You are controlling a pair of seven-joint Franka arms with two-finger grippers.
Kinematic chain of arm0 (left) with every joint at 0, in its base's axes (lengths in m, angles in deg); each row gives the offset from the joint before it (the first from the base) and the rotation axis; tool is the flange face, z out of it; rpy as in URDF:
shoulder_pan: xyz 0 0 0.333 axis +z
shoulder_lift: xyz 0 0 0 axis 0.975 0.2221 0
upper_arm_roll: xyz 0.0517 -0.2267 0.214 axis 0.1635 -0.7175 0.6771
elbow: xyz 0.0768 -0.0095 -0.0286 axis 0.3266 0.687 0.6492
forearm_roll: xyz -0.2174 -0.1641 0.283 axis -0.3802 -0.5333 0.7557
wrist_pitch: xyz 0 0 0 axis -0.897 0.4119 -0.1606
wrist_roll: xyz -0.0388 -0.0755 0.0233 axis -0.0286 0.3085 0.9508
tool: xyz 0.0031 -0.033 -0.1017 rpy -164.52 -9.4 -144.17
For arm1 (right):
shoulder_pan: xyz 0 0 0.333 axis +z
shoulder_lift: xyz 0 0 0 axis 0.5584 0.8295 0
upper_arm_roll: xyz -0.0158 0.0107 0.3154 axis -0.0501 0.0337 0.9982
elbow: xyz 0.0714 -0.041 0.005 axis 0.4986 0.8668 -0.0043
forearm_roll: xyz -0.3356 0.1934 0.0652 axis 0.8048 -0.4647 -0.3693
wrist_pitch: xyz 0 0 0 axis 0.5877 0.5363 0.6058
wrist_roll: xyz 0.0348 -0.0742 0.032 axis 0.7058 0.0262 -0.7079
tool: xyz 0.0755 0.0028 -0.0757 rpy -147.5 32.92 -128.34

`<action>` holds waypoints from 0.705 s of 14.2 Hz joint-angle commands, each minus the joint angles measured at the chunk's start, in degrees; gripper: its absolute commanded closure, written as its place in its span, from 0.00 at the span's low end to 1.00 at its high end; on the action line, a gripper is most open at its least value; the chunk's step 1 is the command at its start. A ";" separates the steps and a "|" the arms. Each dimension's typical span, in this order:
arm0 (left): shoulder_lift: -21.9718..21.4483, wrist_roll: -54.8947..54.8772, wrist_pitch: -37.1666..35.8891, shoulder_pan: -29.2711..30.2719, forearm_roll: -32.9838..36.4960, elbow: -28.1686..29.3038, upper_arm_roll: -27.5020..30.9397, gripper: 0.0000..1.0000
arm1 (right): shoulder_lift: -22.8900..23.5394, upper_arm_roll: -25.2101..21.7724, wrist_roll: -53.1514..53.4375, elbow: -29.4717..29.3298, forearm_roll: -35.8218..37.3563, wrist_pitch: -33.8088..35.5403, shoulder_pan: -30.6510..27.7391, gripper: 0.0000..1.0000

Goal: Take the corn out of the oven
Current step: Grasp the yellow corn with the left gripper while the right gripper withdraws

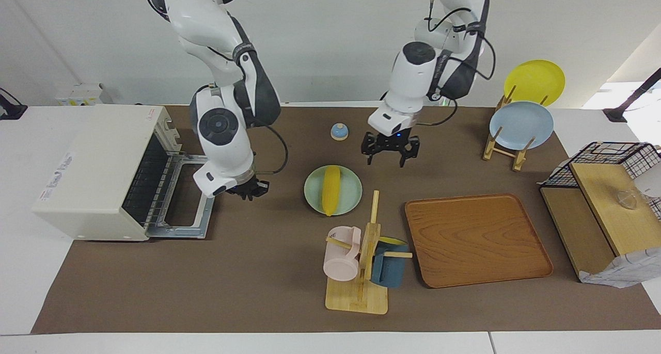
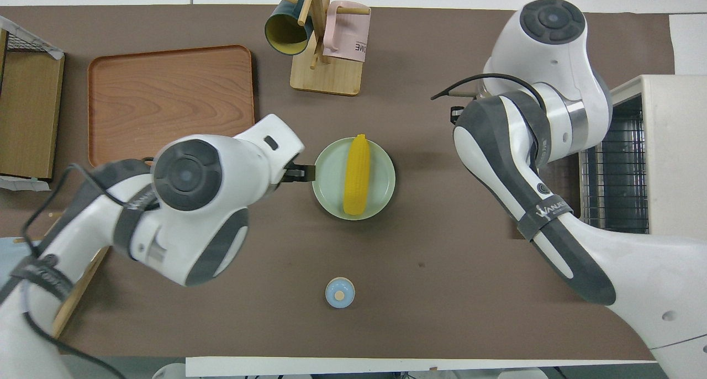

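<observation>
The corn [image 1: 331,190] lies along the pale green plate [image 1: 352,199] in the middle of the table, also seen from above as corn [image 2: 356,173] on the plate [image 2: 384,191]. The cream-white oven [image 1: 98,168] stands at the right arm's end, its door [image 1: 186,225] folded down open and its wire rack [image 1: 150,181] bare; it also shows in the overhead view [image 2: 671,152]. My right gripper [image 1: 250,189] hangs low beside the open door, between oven and plate. My left gripper [image 1: 388,158] is open and empty, over the table beside the plate toward the left arm's end.
A small blue bell [image 1: 339,131] sits nearer to the robots than the plate. A mug tree [image 1: 361,261] with a pink and a blue mug and a wooden tray [image 1: 475,238] lie farther out. A plate rack [image 1: 520,124] and wire basket [image 1: 604,160] stand at the left arm's end.
</observation>
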 commanded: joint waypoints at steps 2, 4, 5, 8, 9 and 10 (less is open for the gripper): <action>10.27 3.03 6.88 -4.88 -2.89 -6.07 1.34 0.00 | -3.60 1.02 -1.08 8.91 4.27 -3.94 -1.55 1.00; 15.38 5.68 7.25 -6.30 -2.90 -10.56 1.35 0.00 | -2.11 1.11 -0.83 9.26 7.34 -4.20 -3.40 1.00; 15.83 5.95 7.51 -7.00 -2.99 -10.75 1.34 0.00 | -1.92 1.03 -0.74 9.88 7.53 -4.72 -3.40 1.00; 18.21 9.02 9.97 -7.97 -2.99 -10.66 1.34 0.52 | -2.01 1.11 -0.83 11.63 9.63 -5.61 -5.15 1.00; 18.30 8.59 9.88 -7.54 -2.90 -10.49 1.34 0.76 | -2.01 1.11 -0.91 11.73 9.81 -5.52 -5.07 1.00; 18.30 8.67 9.45 -7.62 -2.90 -10.40 1.34 0.91 | -2.01 1.11 -1.17 11.64 10.34 -5.61 -5.07 1.00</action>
